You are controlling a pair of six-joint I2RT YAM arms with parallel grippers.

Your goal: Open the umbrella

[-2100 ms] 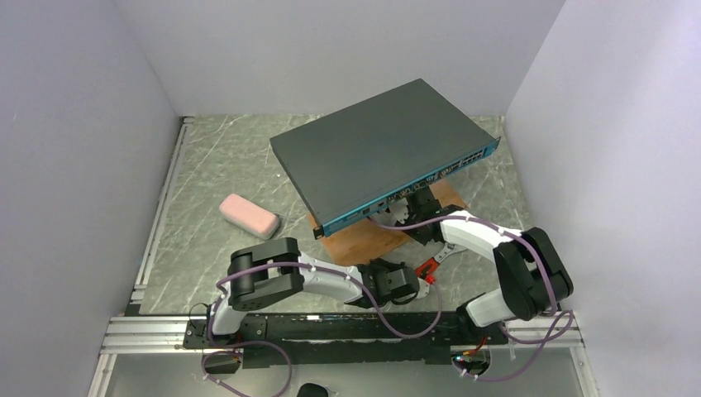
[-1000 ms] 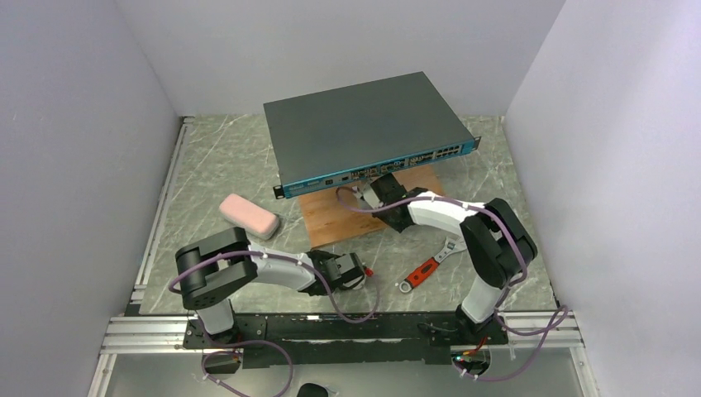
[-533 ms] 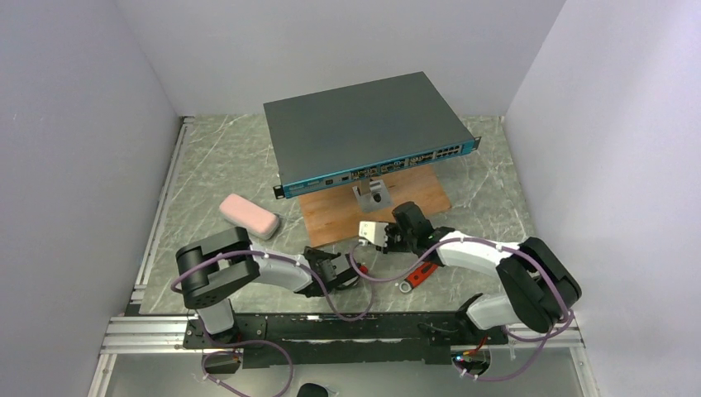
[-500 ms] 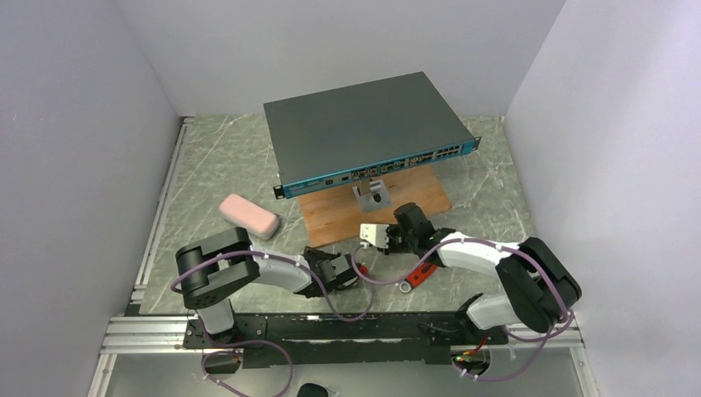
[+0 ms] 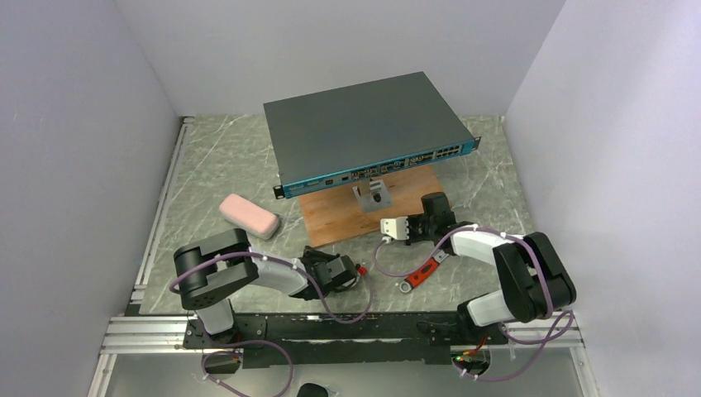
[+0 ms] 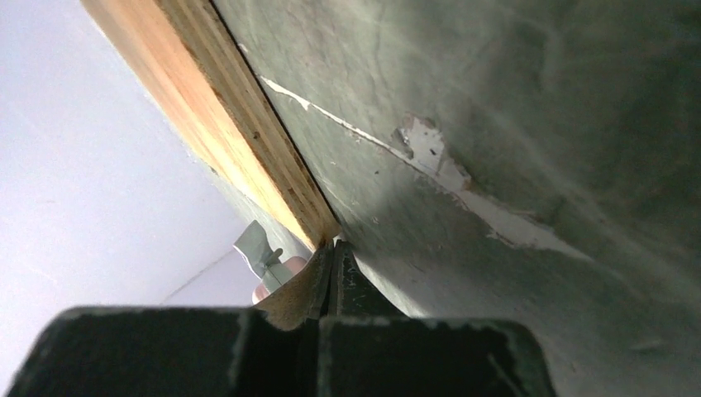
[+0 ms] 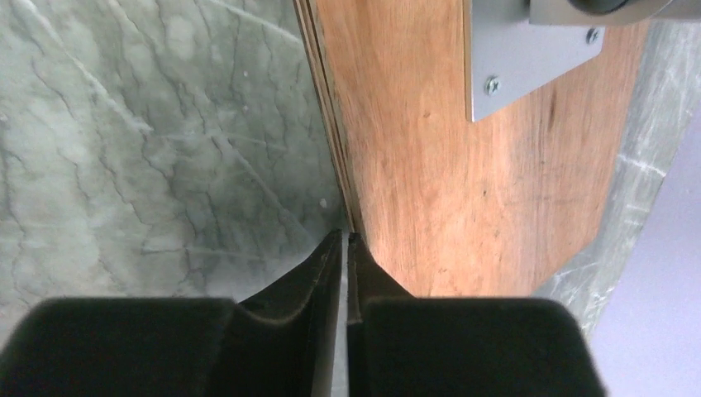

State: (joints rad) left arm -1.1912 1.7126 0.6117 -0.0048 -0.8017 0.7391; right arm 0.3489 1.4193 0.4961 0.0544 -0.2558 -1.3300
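Soft, light and squashy by the look, the umbrella point(image 5: 248, 216) wants gripping across its roll; both arms' jaws sit closed, empty

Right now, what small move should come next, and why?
Probably swing the left gripper left toward the umbrella, opening its fingers: the umbrella lies collapsed and untouched, those fingers are shut on nothing, and that arm is nearer.

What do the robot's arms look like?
Both the left arm and the right arm have smooth white tubes joined by chunky black joints. Purple cables loop along them. Each ends in a black claw with two thin fingers: left claw, right claw.
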